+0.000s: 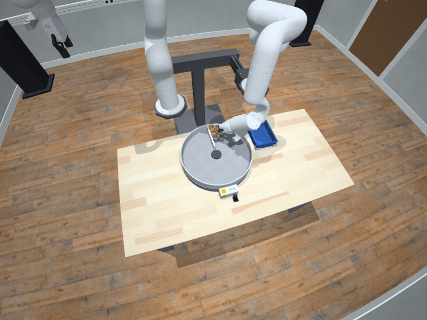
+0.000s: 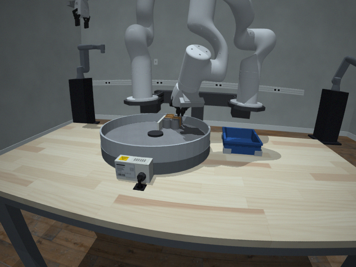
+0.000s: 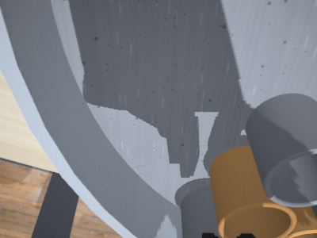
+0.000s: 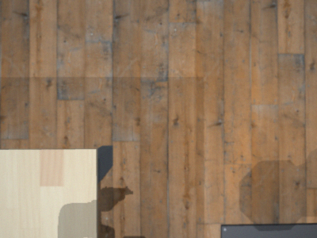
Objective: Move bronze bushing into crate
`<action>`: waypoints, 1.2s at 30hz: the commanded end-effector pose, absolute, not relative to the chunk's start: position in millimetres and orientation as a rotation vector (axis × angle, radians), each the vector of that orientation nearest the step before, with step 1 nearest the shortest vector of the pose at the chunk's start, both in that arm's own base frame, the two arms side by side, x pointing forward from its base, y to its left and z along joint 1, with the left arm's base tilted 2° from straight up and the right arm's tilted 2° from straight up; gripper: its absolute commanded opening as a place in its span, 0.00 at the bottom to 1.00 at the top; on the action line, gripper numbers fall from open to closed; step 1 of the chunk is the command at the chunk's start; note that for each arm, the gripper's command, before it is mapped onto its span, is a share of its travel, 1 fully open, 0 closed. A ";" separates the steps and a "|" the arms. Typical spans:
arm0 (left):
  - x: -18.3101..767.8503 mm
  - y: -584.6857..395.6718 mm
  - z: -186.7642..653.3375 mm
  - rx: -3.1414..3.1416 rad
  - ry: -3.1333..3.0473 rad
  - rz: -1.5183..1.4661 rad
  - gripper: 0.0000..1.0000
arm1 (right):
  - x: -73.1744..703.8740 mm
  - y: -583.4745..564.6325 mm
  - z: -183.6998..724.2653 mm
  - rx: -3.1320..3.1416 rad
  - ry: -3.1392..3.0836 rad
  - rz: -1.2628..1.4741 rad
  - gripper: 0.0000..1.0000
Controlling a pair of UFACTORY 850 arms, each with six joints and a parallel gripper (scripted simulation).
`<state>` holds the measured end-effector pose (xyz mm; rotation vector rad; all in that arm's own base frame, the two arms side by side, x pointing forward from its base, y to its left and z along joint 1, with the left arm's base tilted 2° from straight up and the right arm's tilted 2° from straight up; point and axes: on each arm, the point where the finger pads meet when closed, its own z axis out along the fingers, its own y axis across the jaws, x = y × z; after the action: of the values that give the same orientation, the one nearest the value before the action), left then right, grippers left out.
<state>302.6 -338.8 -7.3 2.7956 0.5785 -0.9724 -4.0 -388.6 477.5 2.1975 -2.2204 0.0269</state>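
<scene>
On the turntable (image 1: 203, 168) (image 2: 178, 151) (image 3: 119, 182), upright bronze bushings (image 1: 213, 131) (image 3: 234, 176) and grey bushings (image 1: 221, 137) (image 2: 174, 123) (image 3: 293, 119) stand packed together near the rear rim. My left gripper (image 1: 220, 129) (image 2: 180, 115) (image 3: 227, 236) hangs low over this cluster, arm tilted, fingers nearly together and nothing seen between them. In the left wrist view its tips show beside the near bronze bushing's rim; their exact depth is unclear. The blue crate (image 1: 266, 145) (image 2: 243, 147) sits level in its corner guides (image 1: 257, 148) (image 2: 258, 153). My right gripper (image 1: 67, 50) (image 2: 82, 25) is open and empty, far left and high.
A white divider bar (image 1: 211, 137) (image 2: 160, 123) runs beside the cluster towards the dark hub (image 1: 216, 154) (image 2: 155, 133). The turntable's raised rim lies between the bushings and the crate. A white control box (image 1: 227, 191) (image 2: 133, 169) stands at the turntable's front.
</scene>
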 end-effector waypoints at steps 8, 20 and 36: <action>303.3 -339.4 -7.4 2.795 0.578 -0.971 0.12 | -4.0 -388.9 478.3 2.197 -2.220 0.029 1.00; 303.4 -339.2 -13.4 2.795 0.578 -0.971 0.12 | -4.0 -388.9 478.3 2.197 -2.220 0.029 1.00; 303.6 -339.1 -19.3 2.795 0.578 -0.971 0.12 | -4.0 -388.9 478.3 2.197 -2.220 0.029 1.00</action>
<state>302.9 -338.6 -19.9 2.7956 0.5785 -0.9724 -4.0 -388.6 477.5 2.1975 -2.2204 0.0269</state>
